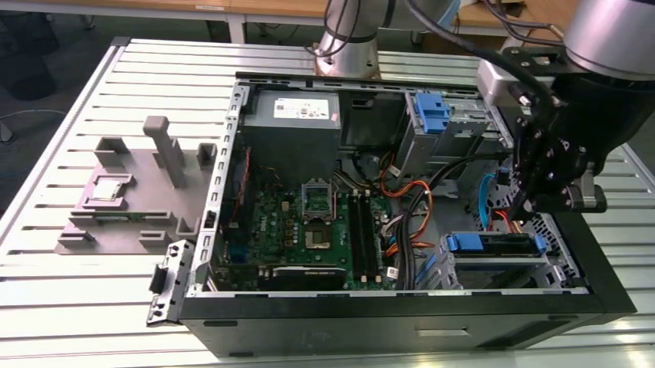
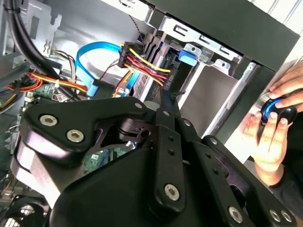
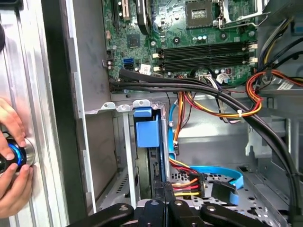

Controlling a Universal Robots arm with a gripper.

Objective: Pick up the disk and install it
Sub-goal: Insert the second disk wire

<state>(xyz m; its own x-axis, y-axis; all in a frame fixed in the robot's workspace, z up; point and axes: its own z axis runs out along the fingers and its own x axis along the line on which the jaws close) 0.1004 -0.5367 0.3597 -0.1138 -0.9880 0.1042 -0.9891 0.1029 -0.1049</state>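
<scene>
Disk (image 1: 499, 244) sits edge-up in the lower drive cage (image 1: 511, 268) at the front corner of the open computer case (image 1: 409, 322), toward the exterior view's right; its blue carrier end (image 3: 146, 127) shows at the mouth of the slot in the first wrist view, with the dark edge of the drive running down into the cage below it. The tool (image 1: 520, 208) hangs directly over that cage. In both wrist views its two black fingers (image 2: 163, 109) lie pressed together with no gap showing and nothing between them, their tips pointing down at the slot, very near the disk; whether they touch it I cannot tell. A bundle of red, yellow and black power wires (image 3: 187, 182) and a flat blue data cable (image 3: 222, 172) lie just beside the cage. The green motherboard (image 1: 297, 222) covers part of the case floor, and a grey power supply (image 1: 291, 115) sits at the far end. The case lies on a slatted metal desk (image 1: 82, 307). At the desk edge beside the case, a person's hands (image 3: 12, 156) rest on a round knob lit blue (image 2: 277, 111).
</scene>
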